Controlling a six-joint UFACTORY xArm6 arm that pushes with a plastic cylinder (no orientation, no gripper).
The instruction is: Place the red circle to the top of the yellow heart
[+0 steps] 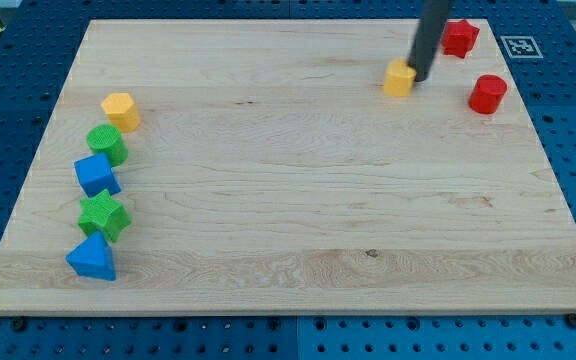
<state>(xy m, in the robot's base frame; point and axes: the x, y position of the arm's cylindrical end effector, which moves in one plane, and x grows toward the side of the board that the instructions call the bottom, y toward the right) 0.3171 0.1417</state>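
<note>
My tip point(420, 78) is seen touching the yellow heart point(399, 78) from the view's right; the red circle point(487, 94) lies apart, further right; no gripper is fitted.

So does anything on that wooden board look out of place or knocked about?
Nothing looks damaged or spilled. Five blocks line the view's left edge in a loose column; my tip sits against the yellow heart, with the red circle and red star apart nearby.

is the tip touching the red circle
Apart. The camera view shows bare board between my tip and the red circle; the tip sits right beside the yellow heart instead.
</note>
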